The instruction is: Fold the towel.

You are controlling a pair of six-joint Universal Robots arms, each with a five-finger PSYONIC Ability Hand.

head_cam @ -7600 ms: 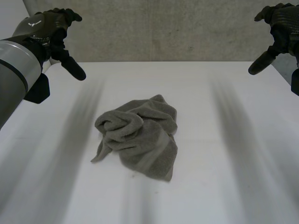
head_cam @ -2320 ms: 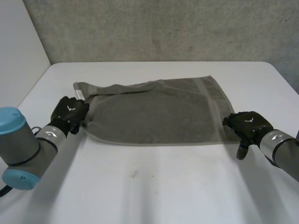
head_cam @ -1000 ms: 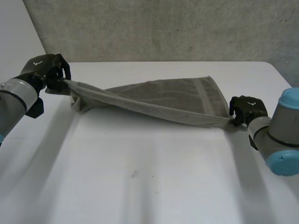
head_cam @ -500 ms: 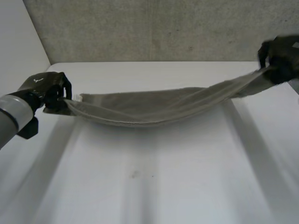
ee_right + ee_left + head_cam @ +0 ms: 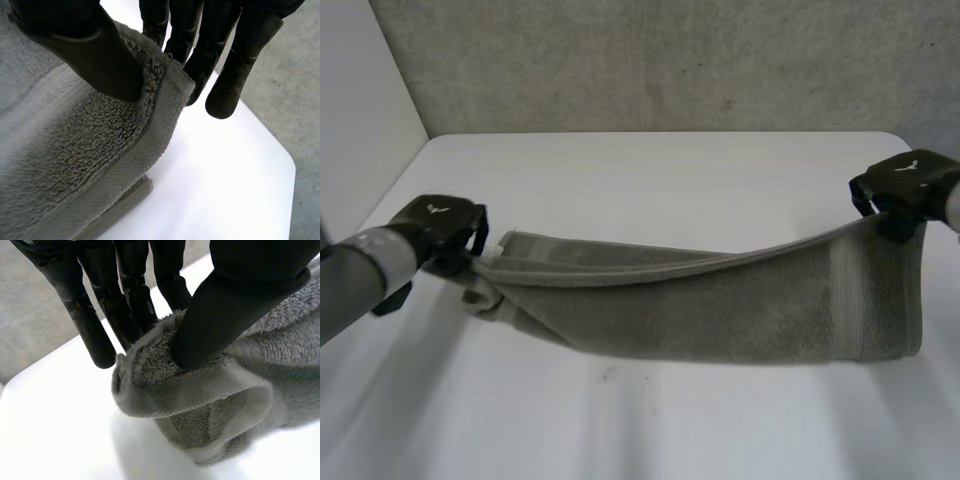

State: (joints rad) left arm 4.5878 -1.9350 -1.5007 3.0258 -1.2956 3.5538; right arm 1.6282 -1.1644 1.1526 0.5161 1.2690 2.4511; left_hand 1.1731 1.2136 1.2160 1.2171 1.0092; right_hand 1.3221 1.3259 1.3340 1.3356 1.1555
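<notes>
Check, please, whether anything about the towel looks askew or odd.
Yes, the towel hangs unevenly. At the left hand its end is bunched into a crumpled lump low near the table, while the right hand pinches a corner higher, so the top edge slants.

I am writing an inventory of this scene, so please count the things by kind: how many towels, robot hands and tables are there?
towel: 1, grey
hands: 2, black, left hand and right hand, each pinching one end of the towel
table: 1, white
Total: 4
</notes>
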